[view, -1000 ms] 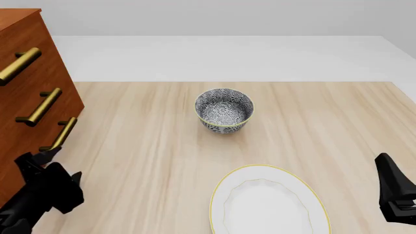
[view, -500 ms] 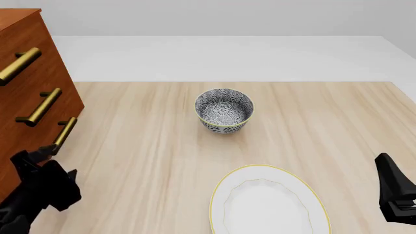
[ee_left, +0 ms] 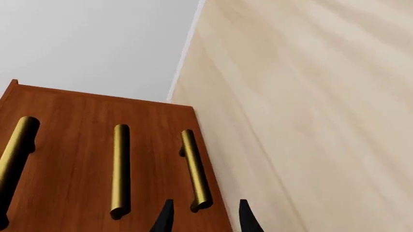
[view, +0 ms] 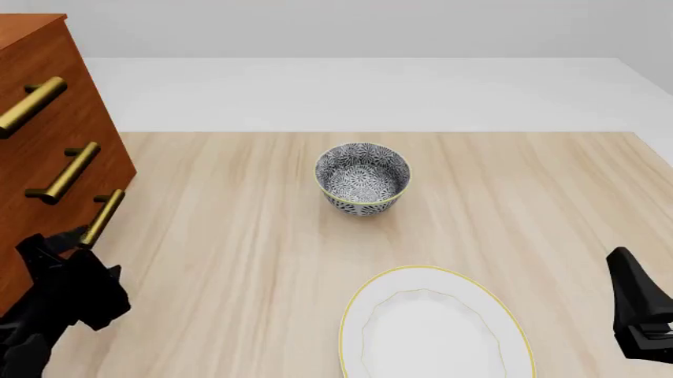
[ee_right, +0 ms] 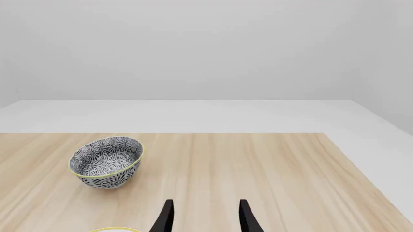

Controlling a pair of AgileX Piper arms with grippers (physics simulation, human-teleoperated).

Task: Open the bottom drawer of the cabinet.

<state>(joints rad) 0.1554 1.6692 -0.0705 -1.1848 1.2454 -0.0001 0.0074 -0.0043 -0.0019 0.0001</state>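
Observation:
The cabinet point(view: 74, 102) stands at the table's left edge with three brass bar handles. The bottom drawer point(view: 105, 183) is shut; its handle point(view: 102, 216) is the one nearest the tabletop. My left gripper point(view: 61, 246) is open just at the near end of that handle. In the left wrist view the handle's end point(ee_left: 200, 203) lies just ahead of the gripper point(ee_left: 203, 220), between the two fingertips and not clasped. My right gripper point(view: 629, 303) is open and empty at the front right, with nothing between its jaws in the right wrist view point(ee_right: 205, 220).
A patterned bowl point(view: 362, 178) stands mid-table and also shows in the right wrist view point(ee_right: 106, 162). A white plate with a yellow rim point(view: 358, 303) lies at the front centre. The two upper handles point(view: 31, 106) point(view: 63, 173) are above the bottom one.
My left gripper has shifted left and slightly forward, closer to the cabinet and the near end of the bottom handle. The right arm has not moved.

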